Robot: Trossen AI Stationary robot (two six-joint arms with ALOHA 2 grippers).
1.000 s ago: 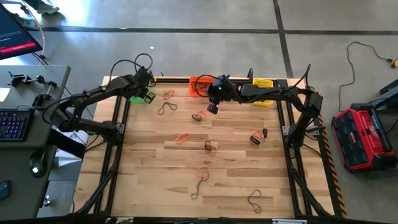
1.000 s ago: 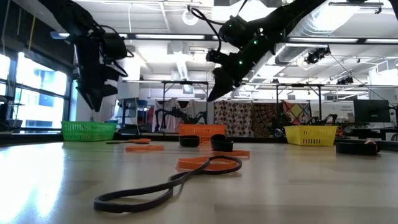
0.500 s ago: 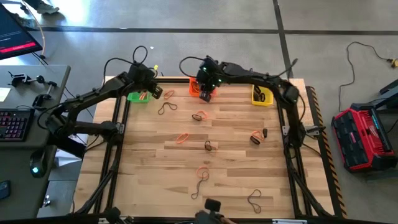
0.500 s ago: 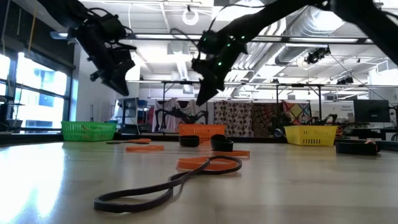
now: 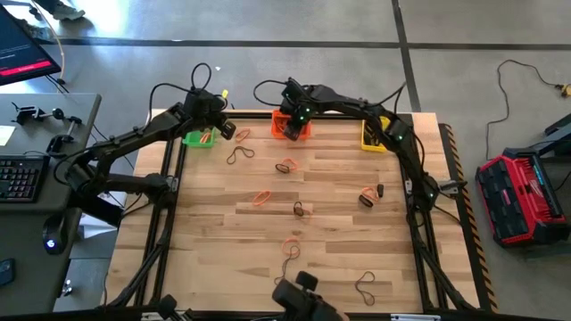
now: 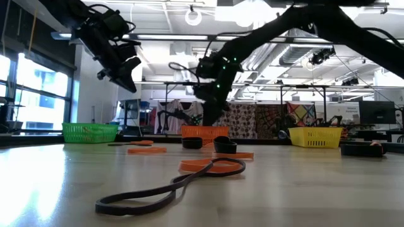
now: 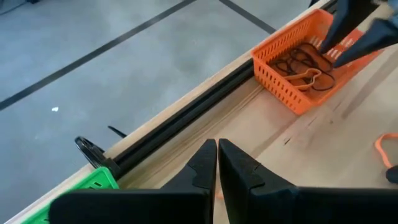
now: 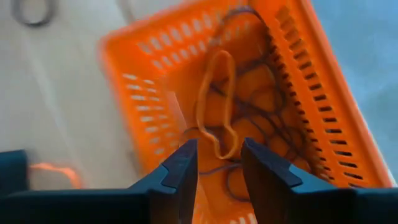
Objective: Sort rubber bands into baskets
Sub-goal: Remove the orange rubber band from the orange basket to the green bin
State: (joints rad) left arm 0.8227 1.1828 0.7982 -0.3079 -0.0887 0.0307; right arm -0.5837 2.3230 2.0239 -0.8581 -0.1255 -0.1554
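The orange basket point(image 5: 292, 126) stands at the table's far edge with several dark bands and one orange band point(image 8: 217, 102) lying in it. My right gripper point(image 5: 297, 118) hangs over it, open and empty, its fingers point(image 8: 186, 165) pointing down into the basket point(image 8: 261, 81). The green basket point(image 5: 198, 139) stands at the far left and the yellow basket point(image 5: 375, 135) at the far right. My left gripper point(image 5: 220, 126) is shut and empty, raised beside the green basket; in its wrist view point(image 7: 216, 149) it looks toward the orange basket point(image 7: 308, 68). Several rubber bands point(image 5: 262, 198) lie on the table.
Loose bands lie at the far left point(image 5: 241, 135), the middle point(image 5: 300, 209), the right point(image 5: 368, 194) and the near side point(image 5: 366, 285). A dark and an orange band point(image 6: 208, 167) lie close to the low camera. A dark device point(image 5: 303, 299) sits at the near edge.
My right gripper has gone toward the table's far edge and left, from above the loose bands to over the orange basket, and now points down into it. My left gripper has risen by the green basket and tipped toward the table's right.
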